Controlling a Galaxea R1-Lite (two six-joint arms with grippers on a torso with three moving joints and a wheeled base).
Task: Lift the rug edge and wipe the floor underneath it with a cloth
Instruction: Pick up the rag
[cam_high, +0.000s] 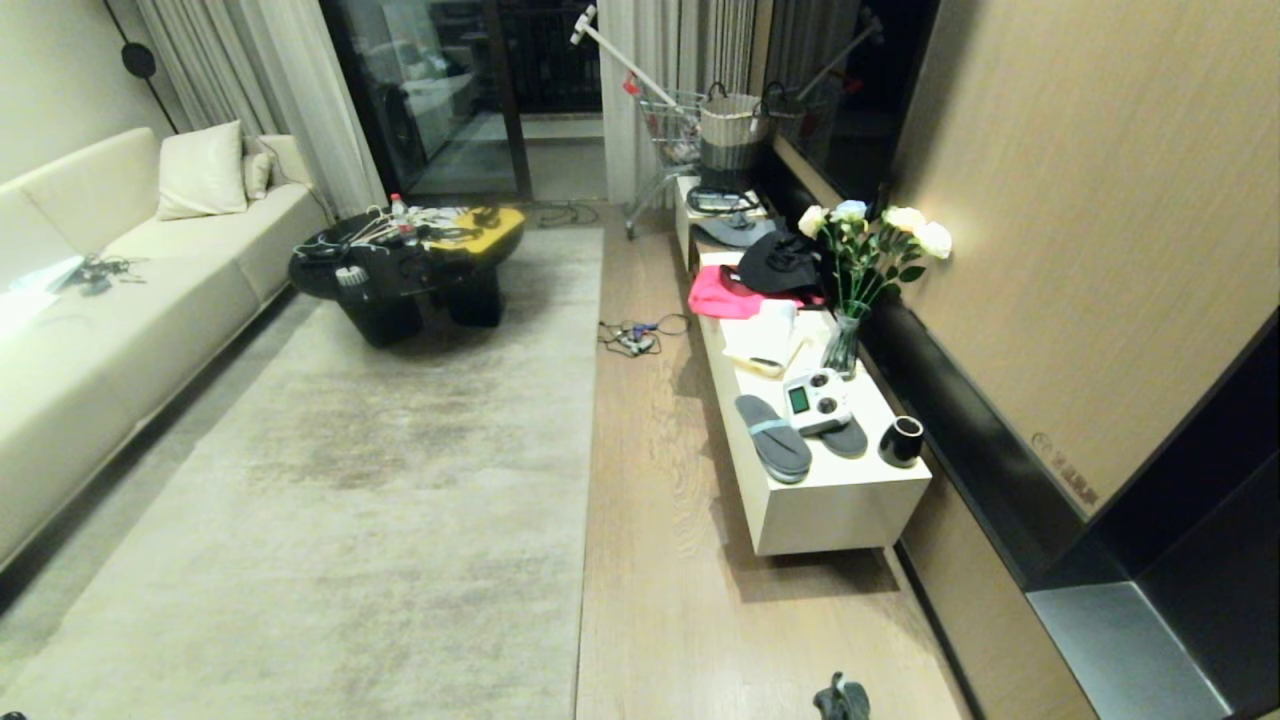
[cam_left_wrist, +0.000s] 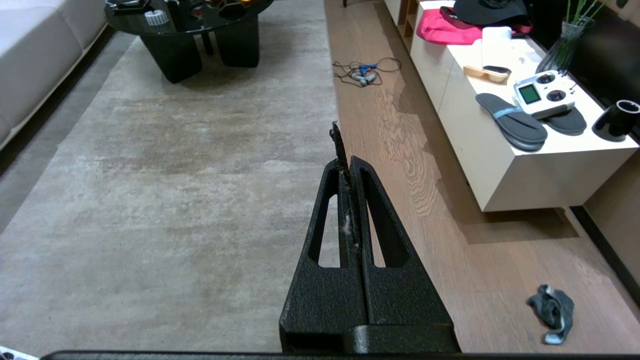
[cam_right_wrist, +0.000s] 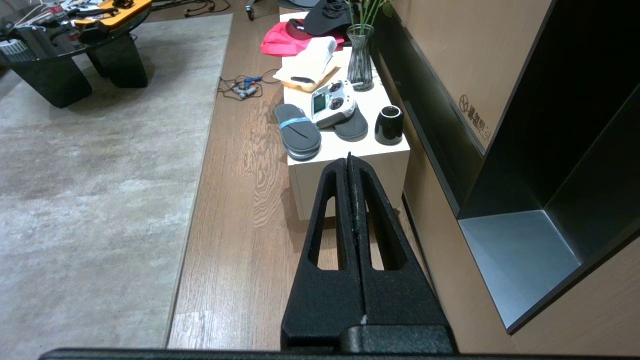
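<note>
Rug edge: the straight long border of the large pale grey-beige short-pile rug (cam_high: 588, 420) lies flat on the floor, running along the strip of bare planks beside the low white desk (cam_high: 850, 500).
Floor: light brown wood-grain planks (cam_high: 650, 560) with a slight sheen; the part under the rug is covered and not yet wiped.
Cloth: a small crumpled dark grey rag with a paler side (cam_left_wrist: 552, 311) lies on the bare planks, near the front corner of the desk and well apart from the rug border.
Left tool: the black left tool (cam_left_wrist: 348, 165) is clenched, with nothing useful in it; only a thin dark shred sticks out between the tips. It hangs above the rug border.
Right tool: the black right tool (cam_right_wrist: 350, 162) is also clenched and empty, high above the planks in front of the desk.
Handling, rug: I judge it heavy as a whole but limp at the border. Take it right at the border, pinching pile and backing together, and lift only a little.
Handling, cloth: soft and light, it will fold in the grip. Take it at a raised fold in the middle, pressing down to the planks.
Stage: nothing is started yet; the cloth is not picked up.
</note>
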